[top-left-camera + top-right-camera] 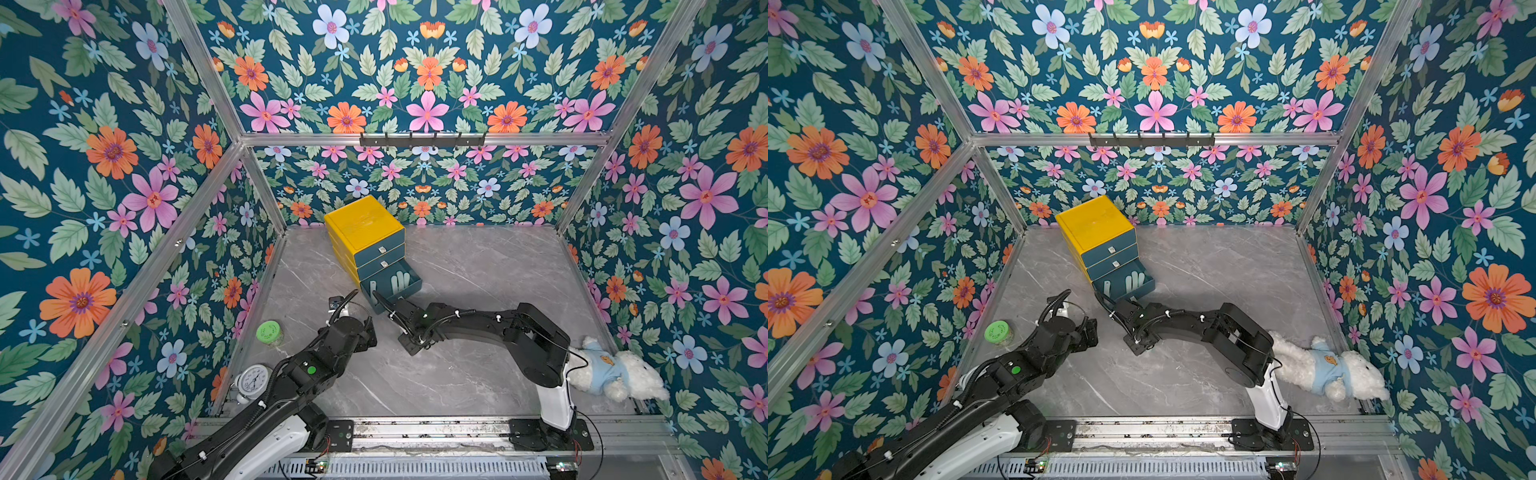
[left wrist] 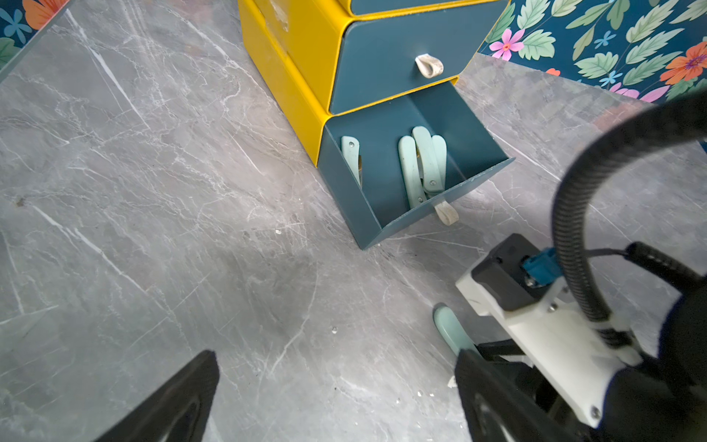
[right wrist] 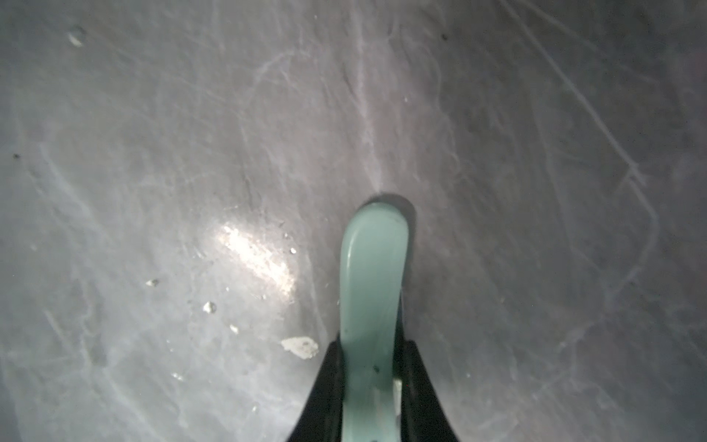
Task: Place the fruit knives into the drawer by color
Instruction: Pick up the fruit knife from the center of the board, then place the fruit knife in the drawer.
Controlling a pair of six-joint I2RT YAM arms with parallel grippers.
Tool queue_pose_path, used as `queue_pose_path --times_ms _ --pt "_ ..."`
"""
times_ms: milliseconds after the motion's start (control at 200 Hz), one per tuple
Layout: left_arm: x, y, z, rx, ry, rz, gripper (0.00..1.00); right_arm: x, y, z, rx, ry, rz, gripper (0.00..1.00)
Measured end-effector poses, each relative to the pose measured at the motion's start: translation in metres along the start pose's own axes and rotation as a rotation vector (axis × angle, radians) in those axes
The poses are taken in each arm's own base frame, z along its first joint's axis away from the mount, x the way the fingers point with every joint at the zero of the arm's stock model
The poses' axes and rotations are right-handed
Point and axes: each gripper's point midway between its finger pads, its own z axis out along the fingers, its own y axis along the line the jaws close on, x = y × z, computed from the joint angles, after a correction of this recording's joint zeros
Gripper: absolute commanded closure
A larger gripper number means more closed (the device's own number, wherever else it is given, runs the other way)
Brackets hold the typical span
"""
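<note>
The right pincer (image 3: 373, 344) pinches the mint knife (image 3: 373, 268) near one end, the left pincer (image 2: 333, 398) gapes wide, so the knife could slip before the drawer (image 2: 350, 203) at 12 o'clock

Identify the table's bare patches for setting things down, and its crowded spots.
Free: the grey marble table between the yellow cabinet with teal drawers and the flowered right wall; also the front middle by the metal rail. Crowded: before the open bottom drawer, where the right tool pinches a mint-teal folded knife; the left edge, with green-lidded jar and alarm clock.
</note>
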Motion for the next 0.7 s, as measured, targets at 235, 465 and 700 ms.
queue_pose_path --times_ms 235,465,700 --pt "0.001 0.000 0.000 0.000 0.004 -0.007 0.01 -0.012 -0.010 -0.042 -0.037 -0.124 0.061 0.91" --pt "0.002 0.001 -0.001 0.004 0.002 -0.012 0.01 -0.066 -0.038 -0.090 -0.161 -0.338 0.254 0.90" --pt "0.003 -0.002 0.000 0.012 0.017 -0.008 0.01 -0.139 -0.060 -0.099 -0.352 -0.458 0.536 0.89"
